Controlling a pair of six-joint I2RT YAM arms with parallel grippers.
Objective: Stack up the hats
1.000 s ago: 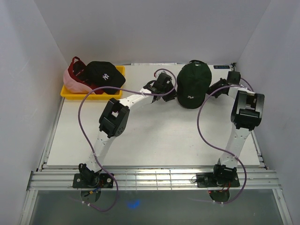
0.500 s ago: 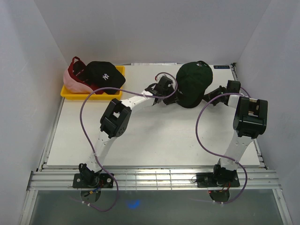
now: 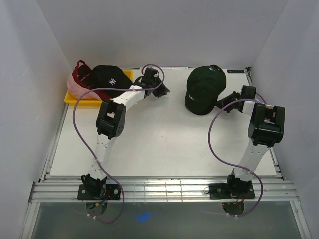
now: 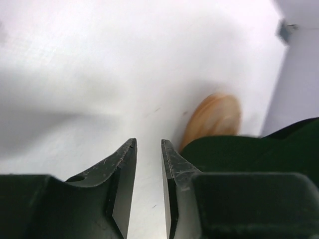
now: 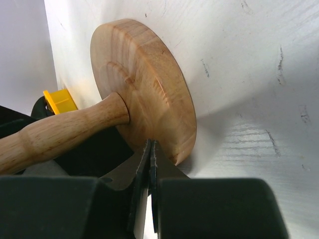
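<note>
Two pincers. My left pincer: jaws narrowly apart, holding nothing. My right pincer: pressed closed beside the base of the wooden stand. On that stand sits the green cap; black cap on yellow tray.

Wooden stand base flat on white table; yellow tray far-left corner.

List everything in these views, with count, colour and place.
green cap: 1, dark green, on the stand, far right
stand: 1, light wood, under the green cap
black cap: 1, black with white logo, in the tray
red cap: 1, dark red, tray's left end
pink cap: 1, pink, tray's left end
tray: 1, yellow, far left
table: 1, white
left gripper: 1, black, open, empty
right gripper: 1, black, shut, beside the stand's base
</note>
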